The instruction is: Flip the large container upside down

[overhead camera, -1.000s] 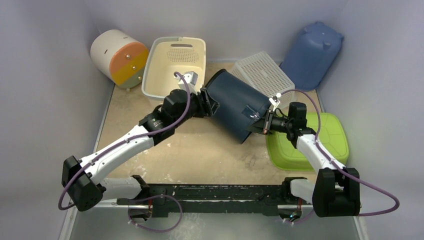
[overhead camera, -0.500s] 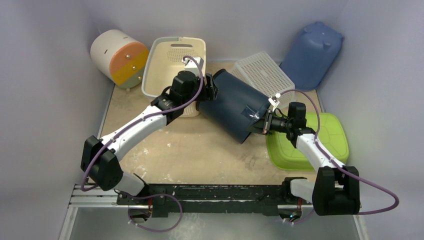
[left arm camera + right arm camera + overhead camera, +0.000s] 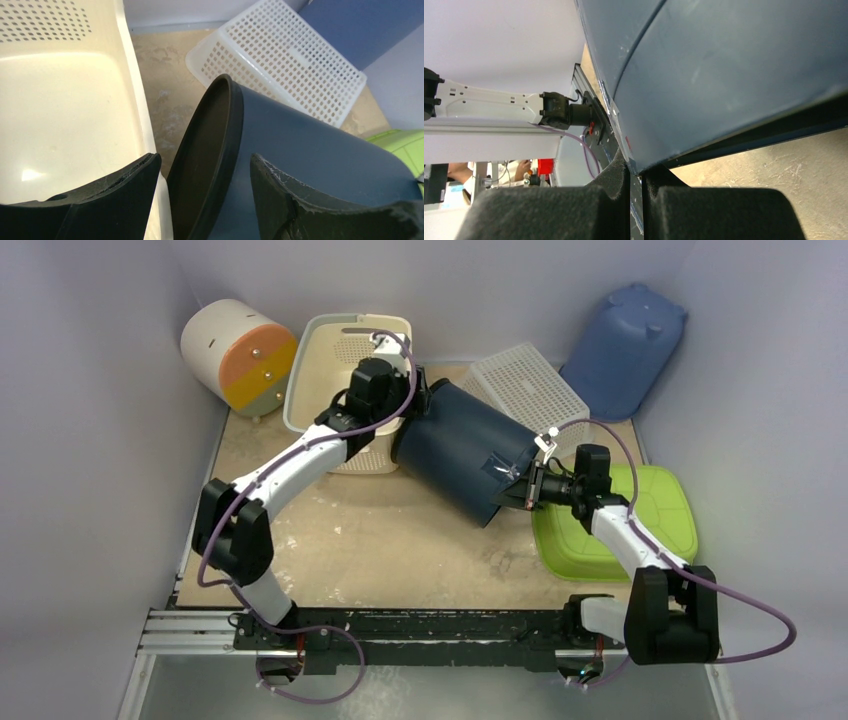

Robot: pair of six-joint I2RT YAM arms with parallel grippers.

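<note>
Bin (image 3: 465,455), one only, dark blue, lies tipped on its side over the middle of the tan table (image 3: 400,540). Its narrower end points to 10 o'clock and its wider end to 4 o'clock. Whether it touches the tabletop cannot be told.

Two arms work on it. At the wider end, the right gripper (image 3: 520,490) has its jaws pressed together on the bin's rim, and the right wrist view shows the thin edge pinched between the two dark pads (image 3: 704,210). At the narrower end, the left gripper (image 3: 205,160) has its jaws spread wide. The bin's round end edge stands between the two fingers (image 3: 125,195) with a gap on either side.

Five other plastic things ring the bin:
- A cream basket (image 3: 298,380) stands at 11 o'clock, just beside the bin's narrow end, with the left arm reaching across it.
- A white and orange drum (image 3: 240,355) lies on its side at 10 o'clock, in the far corner.
- A white mesh basket (image 3: 530,385) lies upside down at 1 o'clock, close behind the bin.
- A blue tub (image 3: 625,345) leans against the wall at 2 o'clock.
- A green lid (image 3: 660,505) lies flat at 4 o'clock, under the right arm and close to the bin's wider end.
</note>
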